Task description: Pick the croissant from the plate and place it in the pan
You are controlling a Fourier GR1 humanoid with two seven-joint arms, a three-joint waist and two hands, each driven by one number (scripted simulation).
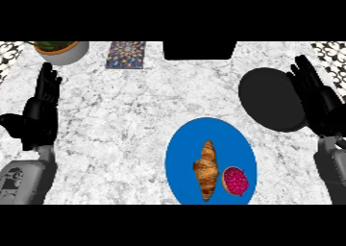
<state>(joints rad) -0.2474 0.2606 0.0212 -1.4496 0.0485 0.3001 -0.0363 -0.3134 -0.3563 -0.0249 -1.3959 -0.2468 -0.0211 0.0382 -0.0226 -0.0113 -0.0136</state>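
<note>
While nothing has yet been picked up, the golden-brown crescent croissant (207, 169) lies lengthwise on the round blue plate (204, 132), nearest the viewer, with a small round red-topped tart (235, 180) just beside it on the side toward the right hand. The right hand (319, 103) is black, its fingers straight and apart, holding nothing; the plate sits nearer the viewer and inward of it. Touching or overlapping this hand's inner edge, and just beyond the plate, is the dark round pan (271, 98). Across the marbled white counter (126, 125), well apart from the plate, the left hand (37, 113) rests open, fingers up. Beyond it stand a pale pot with a green plant (60, 49) and a patterned tile (126, 54).

The right hand is judged best placed to reach. It should come down over the croissant's middle, close across its narrow width, avoid the tart, then lift clear of the plate before moving to the pan.
</note>
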